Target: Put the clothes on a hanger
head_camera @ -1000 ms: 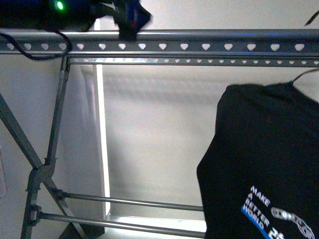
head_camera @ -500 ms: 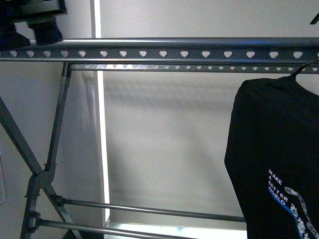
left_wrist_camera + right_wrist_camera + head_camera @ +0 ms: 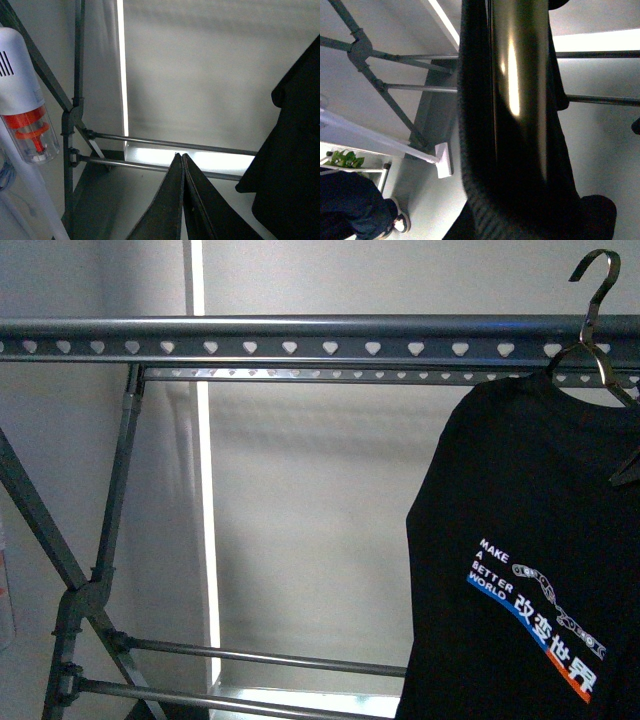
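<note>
1. Front view: the grey rack (image 3: pixel 300 337) spanned the top with its heart-punched rail.
2. The black T-shirt (image 3: pixel 520 530) hung at right, just below it.
3. Left wrist view alone showed the left gripper (image 3: pixel 182 167) pressed together; the right gripper's (image 3: pixel 517 115) hold could not be told.

- clothes rack (image 3: pixel 300 338): dark grey metal throughout; the front top rail has one row of heart-shaped holes, and the rail behind it has a row of smaller ones.
- t-shirt (image 3: pixel 520 540): black; white lettering "make a better world", white chinese characters, a slanted stripe running from blue to orange.
- small hanger (image 3: pixel 594 300): gold-coloured metal with a warm sheen.
- vacuum cleaner (image 3: pixel 20 85): white body, clear canister, red-orange insert.
- left gripper (image 3: pixel 182 159): plain black.
- plant (image 3: pixel 344 159): green leaves.
- wall (image 3: pixel 320 490): pale grey, with one bright white vertical strip.
</note>
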Motion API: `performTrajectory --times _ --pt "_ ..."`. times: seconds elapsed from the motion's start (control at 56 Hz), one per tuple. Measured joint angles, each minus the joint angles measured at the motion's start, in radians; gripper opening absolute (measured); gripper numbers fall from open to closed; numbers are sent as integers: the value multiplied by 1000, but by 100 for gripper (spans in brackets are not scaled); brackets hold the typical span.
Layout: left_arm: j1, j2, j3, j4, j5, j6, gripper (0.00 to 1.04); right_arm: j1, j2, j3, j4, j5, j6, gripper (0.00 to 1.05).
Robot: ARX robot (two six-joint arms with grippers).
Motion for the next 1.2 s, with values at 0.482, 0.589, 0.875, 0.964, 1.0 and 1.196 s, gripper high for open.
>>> performTrajectory --times 0.482,0.589,0.875,0.964,1.0,1.196 --pt "0 -483 -397 -90 3 2 4 13 46 -113 272 137 141 22" --pt "0 -529 -410 -128 1 1 4 -10 -197 -382 512 119 157 40" --pt "0 -637 -440 -180 3 4 4 -60 -599 -700 771 187 2 89" --pt "0 -688 -440 -230 3 4 4 -117 -736 -868 896 158 -9 98" --pt "0 -706 -440 -247 3 4 4 -143 -821 -929 935 151 -12 97" --pt "0 -784 -440 -323 3 4 4 -212 -1383 -1217 853 133 0 95"
